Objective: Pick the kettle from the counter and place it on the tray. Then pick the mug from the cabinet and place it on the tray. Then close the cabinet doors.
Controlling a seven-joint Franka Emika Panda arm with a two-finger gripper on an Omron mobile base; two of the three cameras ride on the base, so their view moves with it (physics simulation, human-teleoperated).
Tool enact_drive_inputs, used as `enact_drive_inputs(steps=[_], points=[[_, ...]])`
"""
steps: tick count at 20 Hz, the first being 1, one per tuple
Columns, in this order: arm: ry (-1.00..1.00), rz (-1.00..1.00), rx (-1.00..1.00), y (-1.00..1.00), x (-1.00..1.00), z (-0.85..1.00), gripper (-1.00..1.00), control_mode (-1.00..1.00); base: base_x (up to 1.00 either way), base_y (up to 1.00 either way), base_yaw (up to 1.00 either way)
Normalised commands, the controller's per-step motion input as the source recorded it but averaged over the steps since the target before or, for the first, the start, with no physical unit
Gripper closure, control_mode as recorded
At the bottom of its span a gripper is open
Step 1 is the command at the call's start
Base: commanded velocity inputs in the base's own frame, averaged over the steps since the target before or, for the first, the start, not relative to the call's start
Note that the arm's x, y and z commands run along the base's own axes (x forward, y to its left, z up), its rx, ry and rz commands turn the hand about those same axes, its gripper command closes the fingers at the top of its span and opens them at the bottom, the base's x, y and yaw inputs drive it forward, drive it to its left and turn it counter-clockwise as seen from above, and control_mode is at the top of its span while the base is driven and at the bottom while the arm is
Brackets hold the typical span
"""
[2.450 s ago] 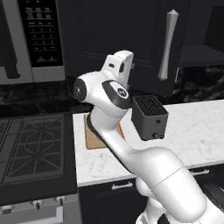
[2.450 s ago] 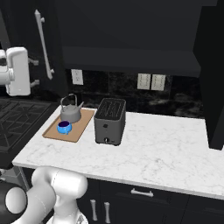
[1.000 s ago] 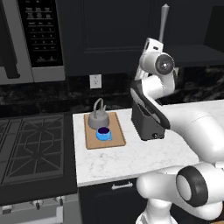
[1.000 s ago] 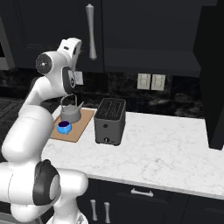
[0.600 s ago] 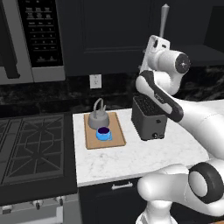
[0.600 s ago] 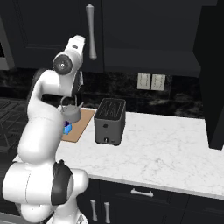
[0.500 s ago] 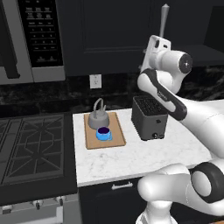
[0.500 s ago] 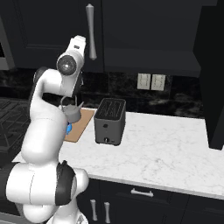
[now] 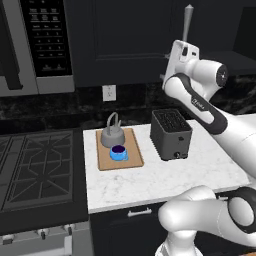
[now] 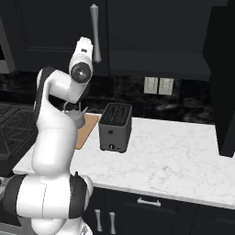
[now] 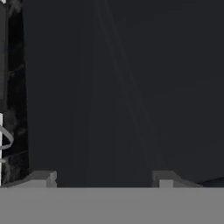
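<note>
Tray [image 9: 106,160]: on counter [image 9: 165,175], left end near back edge.
Tray contents: kettle [image 9: 112,137] behind, mug [image 9: 118,152] in front.
Cabinet doors [image 9: 125,40]: flat, closed.
End effector [image 11: 105,177]: fingers apart, nothing between, facing door panel by handle [image 9: 187,22].

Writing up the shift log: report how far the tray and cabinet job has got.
Done: the kettle and the mug both sit on the tray. In hand: the gripper, jaws apart and empty, faces a dark cabinet door up by its handle. Left: whether the doors are fully shut cannot be told.
</note>
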Motion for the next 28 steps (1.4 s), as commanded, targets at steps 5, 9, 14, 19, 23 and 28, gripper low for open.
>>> enact_drive_inputs(steps=[5, 9, 14, 19, 23, 28], points=[[-0.20, 0.00, -0.06, 0.08, -0.52, 0.00, -1.00, -1.00, 0.00, 0.00, 0.00], [-0.14, 0.00, -0.04, 0.00, -0.59, 0.02, -1.00, -1.00, 0.00, 0.00, 0.00], [-0.01, 0.00, 0.00, -0.04, -0.69, 0.14, -1.00, -1.00, 0.00, 0.00, 0.00], [-0.02, 0.00, 0.05, -0.06, -0.81, 0.18, -1.00, -1.00, 0.00, 0.00, 0.00], [-0.04, -0.04, 0.11, 0.00, -0.80, 0.22, -1.00, -1.00, 0.00, 0.00, 0.00], [-0.04, -0.06, 0.18, 0.00, -0.80, 0.23, -1.00, -1.00, 0.00, 0.00, 0.00]])
